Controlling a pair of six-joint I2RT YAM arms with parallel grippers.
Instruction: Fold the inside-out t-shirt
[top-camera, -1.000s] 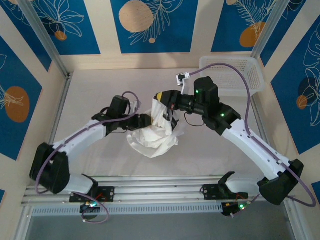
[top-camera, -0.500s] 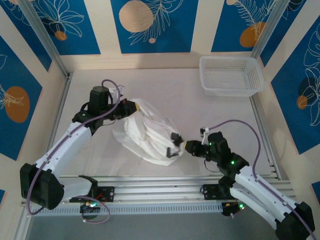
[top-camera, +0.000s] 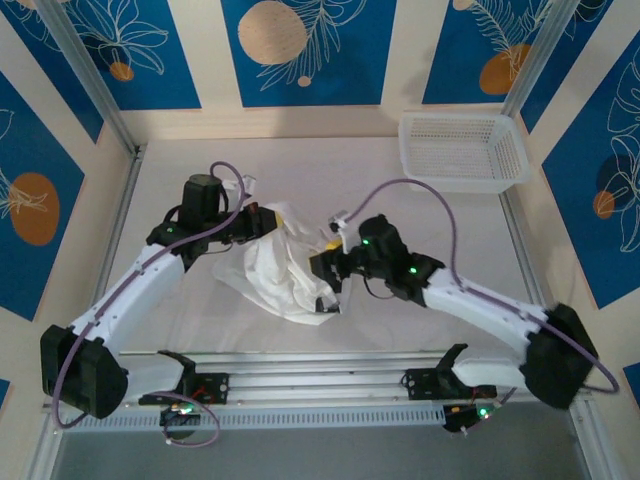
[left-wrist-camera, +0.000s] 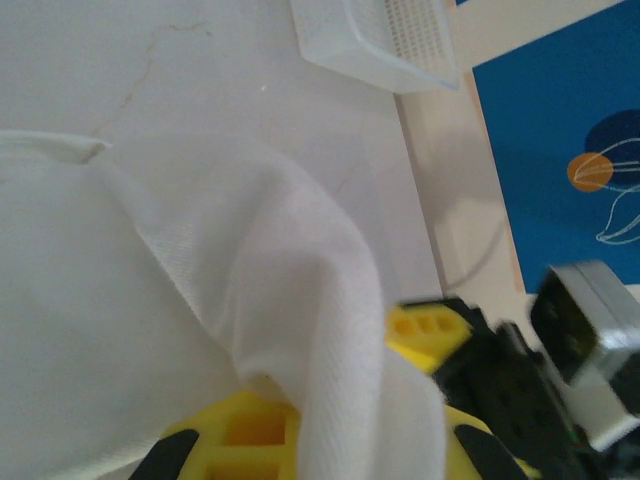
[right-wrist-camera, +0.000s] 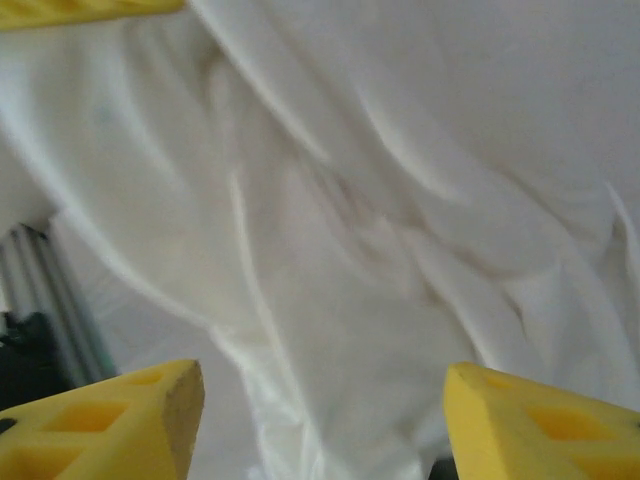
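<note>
Nearest, the crumpled inside-out t-shirt (top-camera: 285, 270) is hanging bunched from the left gripper above mid-table (top-camera: 300, 165), not yet folded. At its right side the right gripper (top-camera: 326, 272) is hovering with its jaws apart and nothing between them, fabric just ahead, probably lining up a fresh hold. Farther left, the left gripper (top-camera: 262, 222) is pinching the shirt's far edge, clamped tight, likely anchoring it for spreading. The white mesh basket (top-camera: 462, 150) is sitting far right, well apart.

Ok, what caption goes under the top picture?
Left tool pinches the white t-shirt; right tool hangs open over it.
</note>
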